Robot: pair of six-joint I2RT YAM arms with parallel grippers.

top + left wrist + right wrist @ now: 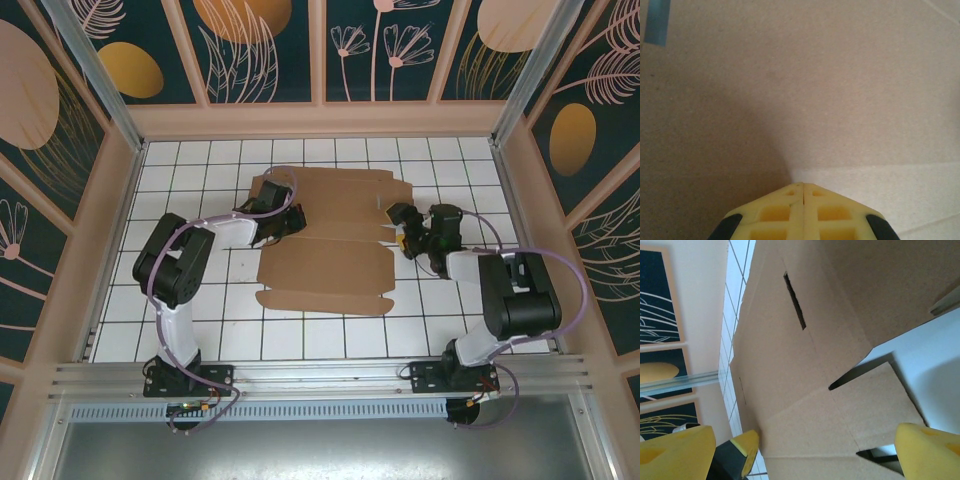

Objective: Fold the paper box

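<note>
Walls [270,50] with painted plants ring a white tiled worktop [330,335]. The paper box [330,255] lies flat in the middle, a thin brown cardboard sheet with flaps and creases. The left tool [803,192] is shut tight and empty, tips on the sheet, probably to pin it down. The right tool [810,450] gapes wide at a side flap [875,405], holding nothing, likely ready to lift it.

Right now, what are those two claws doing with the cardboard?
Left gripper shut, tips against the paper box. Right gripper open at its right edge. It lies mostly flat, not folded. Nothing blocking.
</note>
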